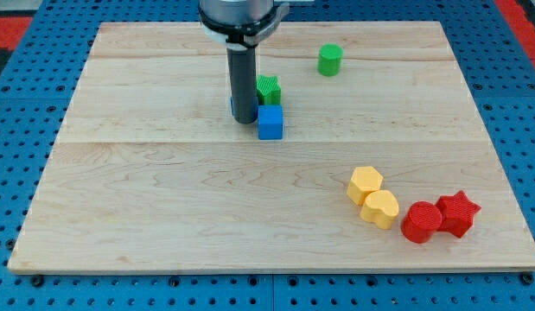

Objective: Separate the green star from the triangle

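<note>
The arm carries no gripper, so nothing opens, closes or is held; it ends in a dark rod whose lower end, my tip (245, 120), rests on the wooden surface (163, 199) above centre. The green star (268, 89) sits just to the right of the rod, partly hidden behind it. A blue cube (270, 123) lies directly below the star, touching or nearly touching it, and just right of my tip. A sliver of blue (232, 105) shows at the rod's left edge; this may be the triangle, but the rod covers it and the shape cannot be confirmed. If so, the rod stands in front of the triangle, not between it and the star.

Other blocks lie well apart from this group: a green cylinder (329, 60) towards the top right, and at bottom right a yellow hexagon (365, 184), a yellow heart (380, 208), a red cylinder (420, 221) and a red star (458, 212), clustered in a row.

No brands, labels or legible writing appear anywhere
</note>
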`<state>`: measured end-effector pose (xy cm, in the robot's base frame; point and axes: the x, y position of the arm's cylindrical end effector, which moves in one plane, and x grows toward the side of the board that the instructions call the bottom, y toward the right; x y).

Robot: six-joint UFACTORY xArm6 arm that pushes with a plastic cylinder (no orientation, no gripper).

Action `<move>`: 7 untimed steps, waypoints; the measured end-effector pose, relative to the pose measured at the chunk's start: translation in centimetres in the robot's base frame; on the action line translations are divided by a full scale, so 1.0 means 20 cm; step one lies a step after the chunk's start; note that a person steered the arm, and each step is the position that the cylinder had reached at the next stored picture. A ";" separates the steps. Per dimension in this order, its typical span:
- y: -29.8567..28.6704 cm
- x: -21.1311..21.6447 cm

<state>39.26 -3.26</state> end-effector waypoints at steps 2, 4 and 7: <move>0.13 0.29; 0.59 0.55; 0.15 0.34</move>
<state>46.00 -0.28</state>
